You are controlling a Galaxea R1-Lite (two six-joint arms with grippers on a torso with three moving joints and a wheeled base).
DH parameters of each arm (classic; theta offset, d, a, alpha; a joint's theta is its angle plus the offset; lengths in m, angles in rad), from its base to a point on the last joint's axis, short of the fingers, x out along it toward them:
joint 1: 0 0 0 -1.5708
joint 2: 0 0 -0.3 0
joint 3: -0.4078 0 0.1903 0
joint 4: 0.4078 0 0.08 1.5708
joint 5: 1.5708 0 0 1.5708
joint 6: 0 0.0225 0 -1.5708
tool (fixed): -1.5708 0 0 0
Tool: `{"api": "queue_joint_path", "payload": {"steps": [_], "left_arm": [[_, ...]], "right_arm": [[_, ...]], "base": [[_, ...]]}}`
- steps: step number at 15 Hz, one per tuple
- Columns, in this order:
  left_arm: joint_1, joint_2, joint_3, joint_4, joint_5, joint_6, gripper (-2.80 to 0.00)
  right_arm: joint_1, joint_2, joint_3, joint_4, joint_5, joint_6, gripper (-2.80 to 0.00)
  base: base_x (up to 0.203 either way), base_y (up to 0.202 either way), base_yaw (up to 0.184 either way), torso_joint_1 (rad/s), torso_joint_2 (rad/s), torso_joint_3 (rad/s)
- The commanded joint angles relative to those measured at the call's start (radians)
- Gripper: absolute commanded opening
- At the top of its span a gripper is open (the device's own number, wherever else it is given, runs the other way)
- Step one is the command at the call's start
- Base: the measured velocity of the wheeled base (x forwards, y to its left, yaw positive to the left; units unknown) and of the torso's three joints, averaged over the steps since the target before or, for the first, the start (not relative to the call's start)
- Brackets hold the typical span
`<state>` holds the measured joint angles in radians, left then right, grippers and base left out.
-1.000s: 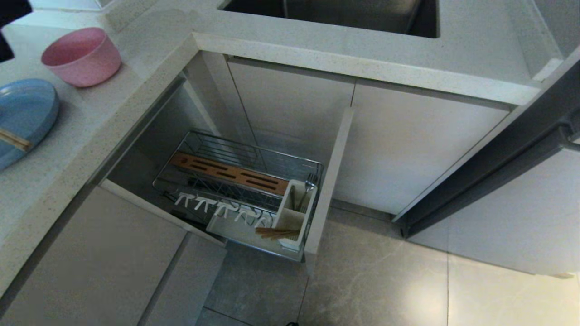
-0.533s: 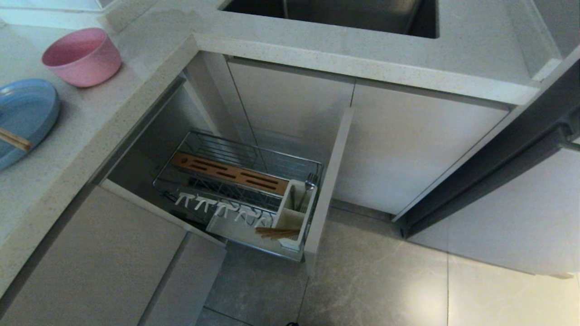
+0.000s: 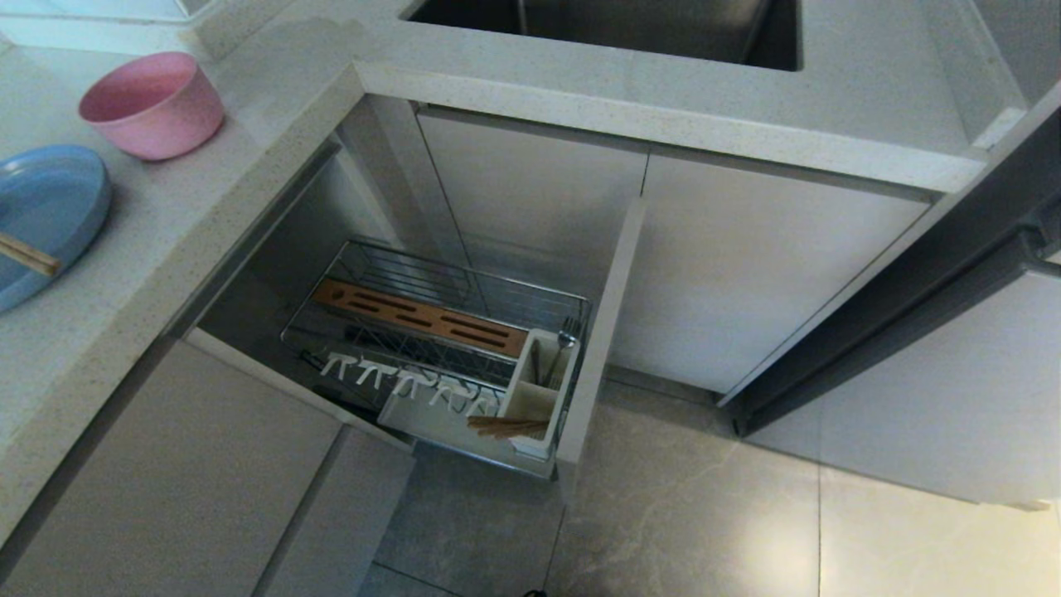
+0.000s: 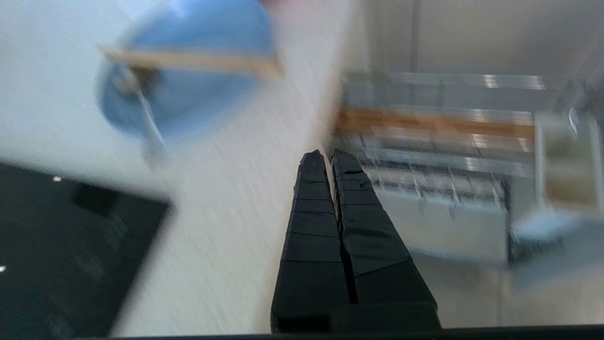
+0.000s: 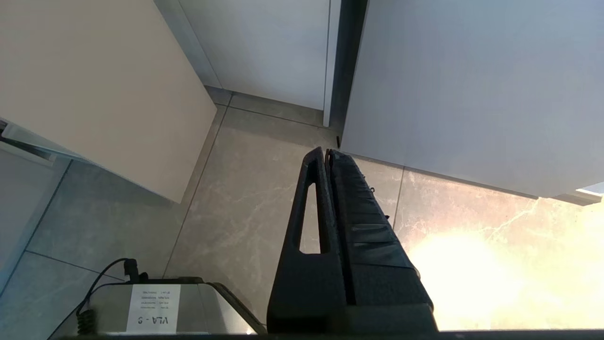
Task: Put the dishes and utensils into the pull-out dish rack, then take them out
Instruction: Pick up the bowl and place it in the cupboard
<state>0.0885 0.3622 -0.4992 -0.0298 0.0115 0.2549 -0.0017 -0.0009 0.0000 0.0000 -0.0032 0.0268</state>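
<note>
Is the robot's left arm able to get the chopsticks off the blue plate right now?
Probably yes. The left gripper is shut and empty above the counter, and nothing covers the chopsticks lying across the blue plate; it must open first.

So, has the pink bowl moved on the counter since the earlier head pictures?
No. The pink bowl sits at the same spot beside the counter edge and next to the blue plate; only a tiny shift of the whole view shows.
</note>
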Motion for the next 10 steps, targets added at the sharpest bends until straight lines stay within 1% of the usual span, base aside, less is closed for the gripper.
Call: {"api": "queue_joint_path", "payload": {"steps": [1,2,3,4,5,8,10], "left_arm": [[-0.014,-0.090,0.103,-0.006,-0.004,-0.010,-2.80],[-0.019,-0.095,0.133,-0.008,-0.005,-0.050,-2.80],[-0.049,-0.111,0.147,-0.004,-0.006,-0.057,-2.80],[-0.070,-0.129,0.160,0.001,-0.007,-0.056,-2.80],[-0.070,-0.149,0.174,0.003,-0.008,-0.057,-2.80],[-0.077,-0.258,0.293,-0.004,-0.015,-0.059,-2.80],[-0.083,-0.346,0.372,-0.001,-0.055,-0.059,-2.80]], "right_arm": [[0.000,-0.001,0.000,0.000,0.000,0.001,-2.80],[0.000,-0.001,0.000,0.000,0.000,0.001,-2.80],[0.000,-0.001,0.000,0.000,0.000,0.001,-2.80],[0.000,-0.001,0.000,0.000,0.000,0.001,-2.80],[0.000,-0.001,0.000,0.000,0.000,0.000,-2.80],[0.000,-0.001,0.000,0.000,0.000,0.001,-2.80],[0.000,-0.001,0.000,0.000,0.000,0.001,-2.80]], "base": [[0.000,0.000,0.000,0.000,0.00,0.000],[0.000,0.000,0.000,0.000,0.00,0.000],[0.000,0.000,0.000,0.000,0.00,0.000],[0.000,0.000,0.000,0.000,0.00,0.000],[0.000,0.000,0.000,0.000,0.00,0.000],[0.000,0.000,0.000,0.000,0.00,0.000],[0.000,0.000,0.000,0.000,0.00,0.000]]}}
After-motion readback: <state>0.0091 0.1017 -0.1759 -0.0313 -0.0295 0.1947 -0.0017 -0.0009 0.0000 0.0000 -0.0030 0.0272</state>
